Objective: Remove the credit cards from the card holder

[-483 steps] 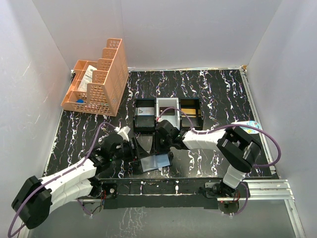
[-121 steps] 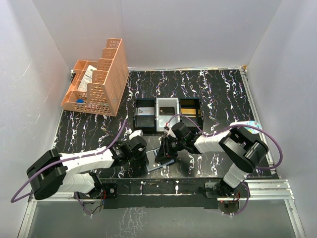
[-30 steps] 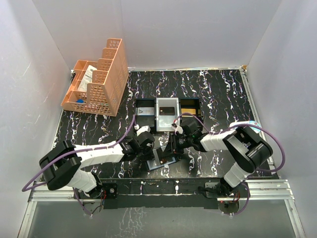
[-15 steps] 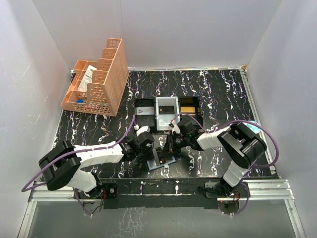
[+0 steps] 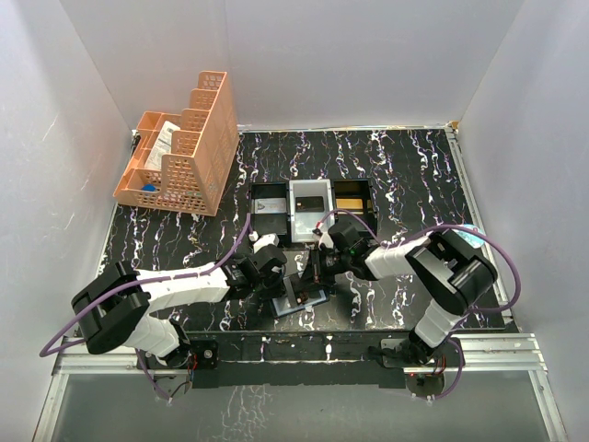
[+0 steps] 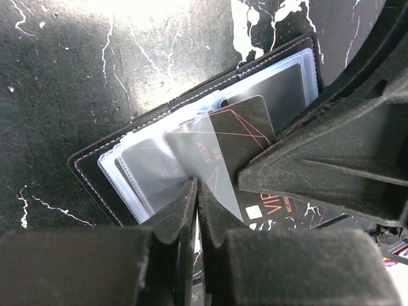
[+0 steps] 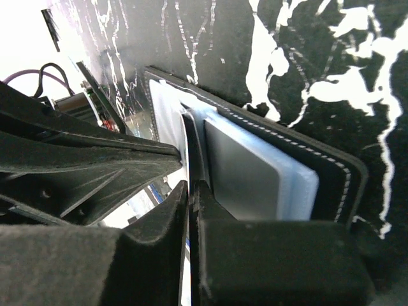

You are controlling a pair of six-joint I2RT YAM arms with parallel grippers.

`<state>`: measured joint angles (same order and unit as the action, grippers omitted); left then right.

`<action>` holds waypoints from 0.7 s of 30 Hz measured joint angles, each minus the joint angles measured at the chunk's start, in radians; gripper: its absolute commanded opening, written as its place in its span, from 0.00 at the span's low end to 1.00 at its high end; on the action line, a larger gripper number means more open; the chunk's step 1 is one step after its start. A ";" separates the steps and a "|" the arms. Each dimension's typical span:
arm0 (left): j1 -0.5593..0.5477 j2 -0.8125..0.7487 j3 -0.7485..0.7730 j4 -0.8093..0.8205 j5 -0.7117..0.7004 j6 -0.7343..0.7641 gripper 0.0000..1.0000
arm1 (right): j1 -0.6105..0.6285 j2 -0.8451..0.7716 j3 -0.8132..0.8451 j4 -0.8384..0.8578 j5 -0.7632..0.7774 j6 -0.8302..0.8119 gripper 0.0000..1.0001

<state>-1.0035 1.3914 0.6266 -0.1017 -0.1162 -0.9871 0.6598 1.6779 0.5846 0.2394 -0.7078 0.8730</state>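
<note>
From above, we see the card holder (image 5: 299, 297) lying open on the desk (image 5: 414, 175), close to the near edge, between the 2 arms. The left hand (image 5: 279, 281) sits at its left side and the right hand (image 5: 316, 273) at its far right corner, both low over it.

In the left wrist view, the holder's black stitched border frames a stack of clear sleeves (image 6: 143, 167). 1 dark card (image 6: 237, 135) with thin red lines stands partly out of its pocket. The left hand's jaws are pressed together with no gap, right at the edge of a sleeve. We cannot tell whether they pinch that leaf or only bear down on it. The right hand's tip meets the dark card's exposed edge.

In the right wrist view, the right hand is fully closed on a thin dark edge that we judge to be that same card, seen edge-on. A grey card (image 7: 248, 172) lies flat in the next sleeve.

To do this step well, we would draw the card straight along the pocket's length and low over the desk. The left hand should pin the holder so it does not slide or lift. A sideways pull risks bending the card or dragging the sleeve with it.
</note>
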 measured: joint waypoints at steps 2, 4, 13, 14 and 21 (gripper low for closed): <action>0.000 0.000 0.000 0.000 0.000 0.000 0.03 | 0.005 -0.020 0.000 -0.011 0.014 -0.003 0.00; 0.000 0.000 0.000 0.000 0.000 0.000 0.03 | 0.010 -0.060 0.002 -0.053 0.050 -0.020 0.00; 0.000 -0.008 -0.001 -0.008 0.000 0.000 0.10 | -0.006 -0.157 0.022 -0.196 0.111 -0.098 0.00; -0.001 -0.012 -0.002 -0.010 0.001 0.003 0.12 | -0.008 -0.166 0.022 -0.201 0.113 -0.105 0.00; -0.007 -0.089 -0.008 -0.041 0.005 0.044 0.37 | -0.013 -0.270 0.022 -0.233 0.138 -0.137 0.00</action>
<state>-1.0103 1.3029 0.6186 -0.1429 -0.1108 -0.9428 0.6468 1.4075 0.6067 0.0067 -0.5694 0.7364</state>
